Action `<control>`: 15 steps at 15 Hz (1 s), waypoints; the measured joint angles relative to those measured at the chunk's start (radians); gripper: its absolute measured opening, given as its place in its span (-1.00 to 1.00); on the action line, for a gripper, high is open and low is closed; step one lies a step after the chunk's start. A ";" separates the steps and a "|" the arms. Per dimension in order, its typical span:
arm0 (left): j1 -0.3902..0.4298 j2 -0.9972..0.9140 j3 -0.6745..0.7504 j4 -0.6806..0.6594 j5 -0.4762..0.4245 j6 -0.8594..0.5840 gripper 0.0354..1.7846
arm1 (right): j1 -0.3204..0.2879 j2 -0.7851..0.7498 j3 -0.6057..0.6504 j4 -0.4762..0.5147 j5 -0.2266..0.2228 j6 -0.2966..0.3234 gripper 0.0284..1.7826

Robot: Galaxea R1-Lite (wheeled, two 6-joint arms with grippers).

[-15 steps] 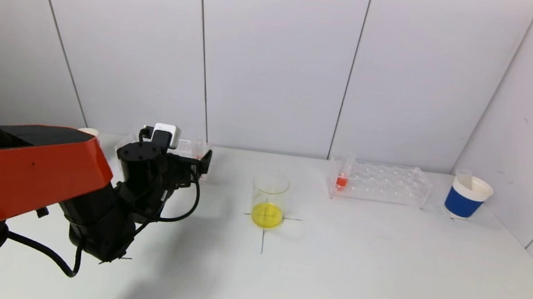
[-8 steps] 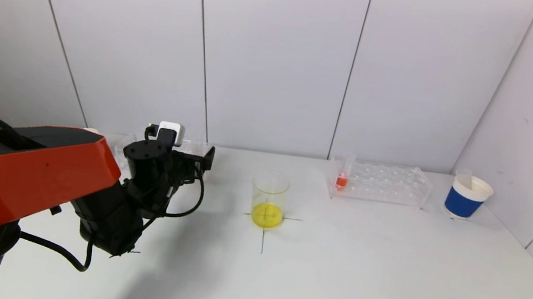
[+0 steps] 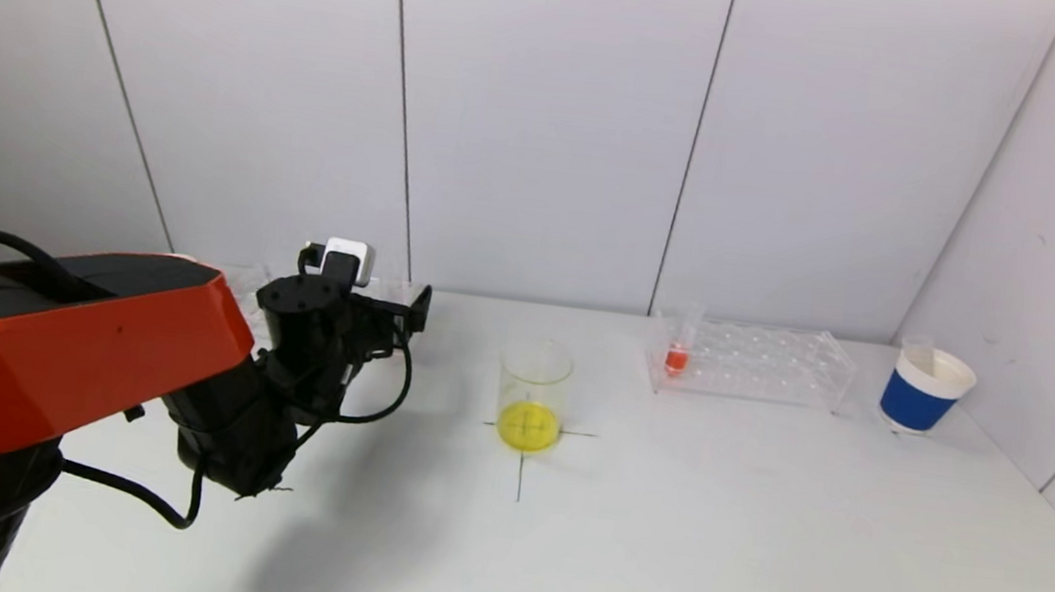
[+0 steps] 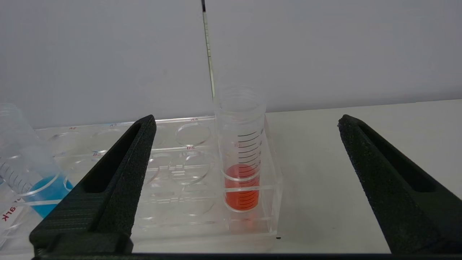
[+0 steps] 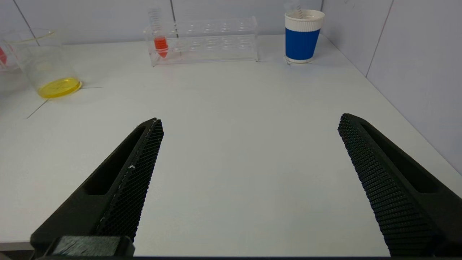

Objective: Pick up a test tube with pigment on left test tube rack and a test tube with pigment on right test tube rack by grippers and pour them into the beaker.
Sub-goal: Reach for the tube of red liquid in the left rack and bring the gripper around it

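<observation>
The white surface carries everything: the left rack is faced by the left end effector, held wide open so its jaws can straddle the upright orange tube at the rack's corner; the beaker is set between the racks for pouring; the right end effector, open and empty, is kept well short of the right rack and its orange tube

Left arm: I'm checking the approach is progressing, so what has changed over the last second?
The left pincer has moved forward toward the clear plastic left rack at the back of the table, with its fingers open on either side of the clear graduated tube of orange-red liquid. Nothing gripped yet. The glass beaker with yellow liquid, the clear right rack and the blue-and-white paper cup stayed put.
</observation>
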 joint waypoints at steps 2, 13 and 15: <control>0.000 0.009 -0.016 0.000 0.000 0.008 0.98 | 0.000 0.000 0.000 0.000 0.000 0.000 0.98; 0.018 0.044 -0.086 0.010 0.005 0.011 0.98 | 0.000 0.000 0.000 0.000 0.000 0.000 0.98; 0.020 0.049 -0.089 0.010 0.005 0.014 0.98 | 0.000 0.000 0.000 0.000 0.000 0.000 0.98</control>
